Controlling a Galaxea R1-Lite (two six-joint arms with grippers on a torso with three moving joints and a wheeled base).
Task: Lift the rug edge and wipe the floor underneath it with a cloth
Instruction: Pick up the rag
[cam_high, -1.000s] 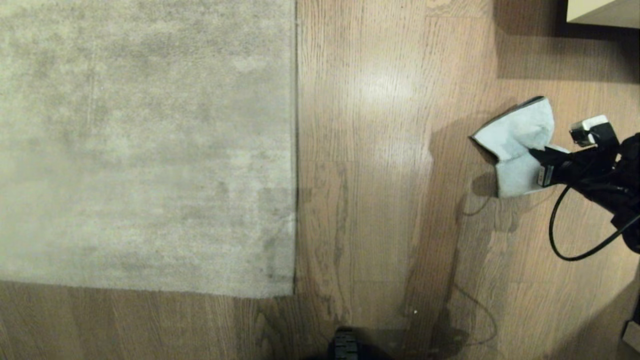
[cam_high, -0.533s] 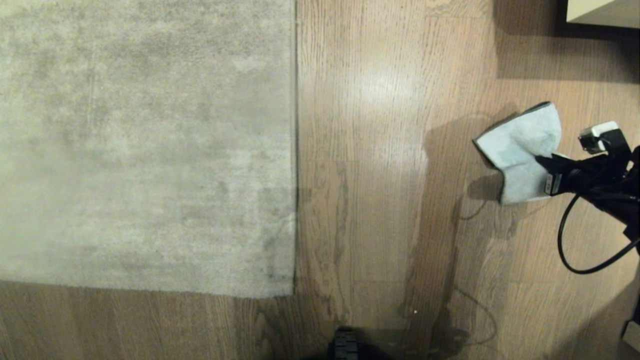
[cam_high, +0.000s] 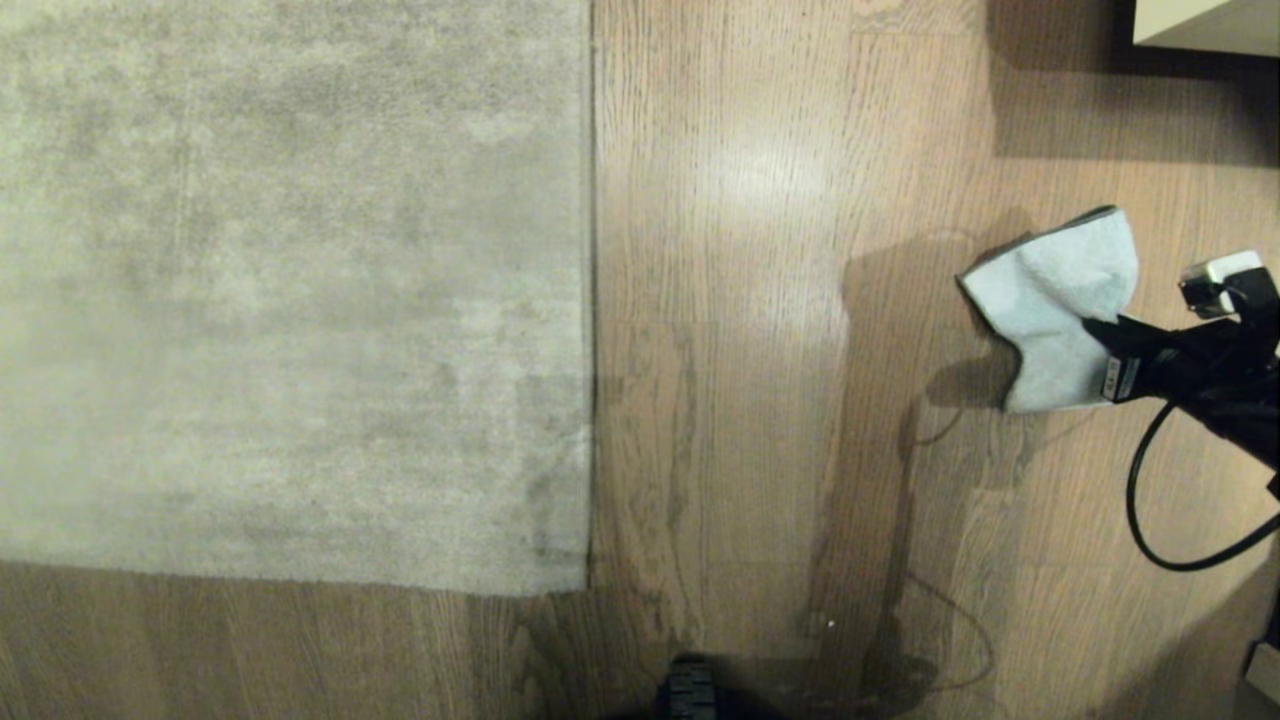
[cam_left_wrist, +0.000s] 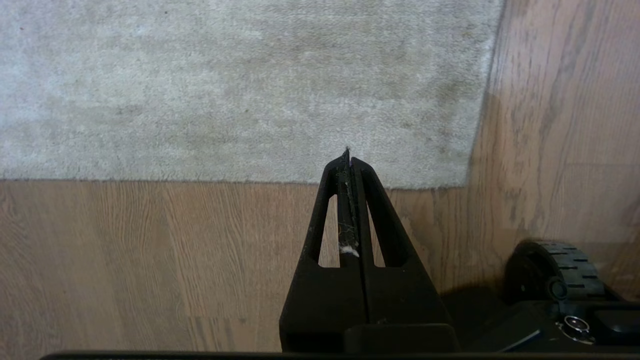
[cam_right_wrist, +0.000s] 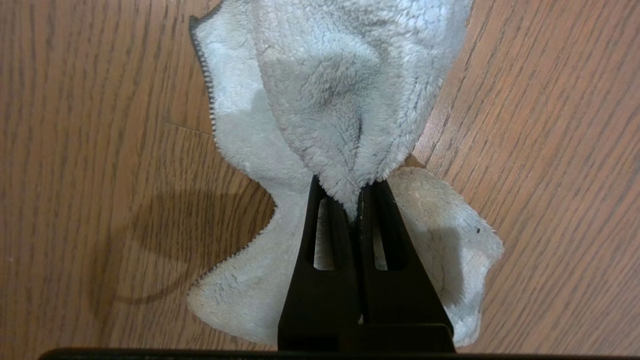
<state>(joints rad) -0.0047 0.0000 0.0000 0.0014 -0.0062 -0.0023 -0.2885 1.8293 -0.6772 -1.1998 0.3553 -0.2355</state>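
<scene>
Right wrist view: right tool (cam_right_wrist: 356, 200) pinches the cloth (cam_right_wrist: 340, 95), hanging over bare floor (cam_right_wrist: 550, 150).

Left tool (cam_left_wrist: 348, 155) sits closed and empty just short of the rug's near corner. From the right tool, the rug edge (cam_high: 590, 300) lies well apart toward the robot's left, running straight away from the robot and flat on the floor; the left tool looks nearer for lifting it.

No readable text, brand or number anywhere; small label on right pincer (cam_high: 1100, 345) illegible.
</scene>
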